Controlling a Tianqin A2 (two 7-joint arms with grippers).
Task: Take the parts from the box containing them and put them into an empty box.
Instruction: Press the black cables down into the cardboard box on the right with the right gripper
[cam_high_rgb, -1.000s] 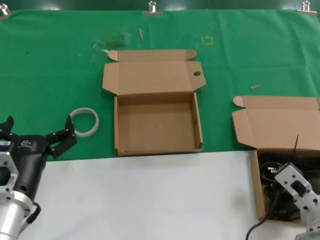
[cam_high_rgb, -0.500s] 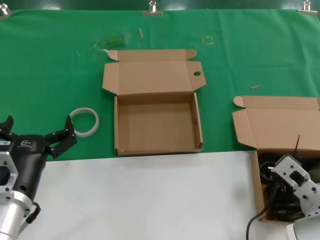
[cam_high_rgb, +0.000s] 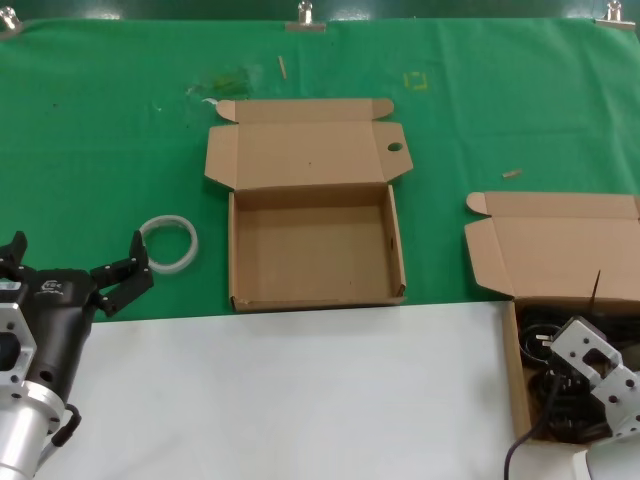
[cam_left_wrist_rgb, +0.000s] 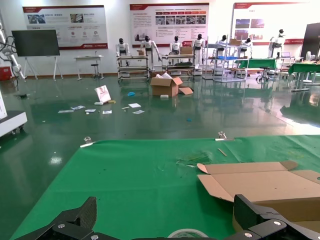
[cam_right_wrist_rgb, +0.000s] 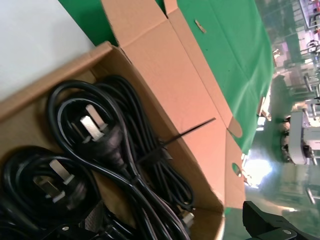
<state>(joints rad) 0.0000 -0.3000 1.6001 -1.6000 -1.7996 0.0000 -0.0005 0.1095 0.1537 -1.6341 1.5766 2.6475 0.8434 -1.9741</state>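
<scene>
Power cables (cam_high_rgb: 545, 385), black, looped, with plugs: in the head view they lie in the carton (cam_high_rgb: 515, 375) at the near right of the worktop (cam_high_rgb: 300, 400), lid flap folded back onto green cloth (cam_high_rgb: 100, 130). Right hand (cam_high_rgb: 585, 365), grey and white, sits low over those cables inside that carton; its fingers are wide apart. Empty carton (cam_high_rgb: 315, 250), brown, shallow, stands open at centre on the cloth, one lid tab pierced by a round hole (cam_high_rgb: 394, 148). White plastic ring (cam_high_rgb: 168, 243) lies on the cloth to the robot's left of the empty carton. Left hand (cam_high_rgb: 70, 265), black, is held near the ring at the cloth's near edge, fingers spread wide, nothing between them. Worktop: green cloth at the far half, clipped along its far edge, white surface at the near half. Left wrist view: two black fingertips (cam_left_wrist_rgb: 75, 222) spread wide apart over the cloth, the empty carton's lid beyond, and behind it a large hall with glossy green floor, wall posters, humanoid robots on racks, and a cardboard box on the floor. Right wrist view: cable bundles fill the near right carton, three-pin plugs (cam_right_wrist_rgb: 92, 127) face up, a black tie strip (cam_right_wrist_rgb: 185, 134) stands out from one bundle.
</scene>
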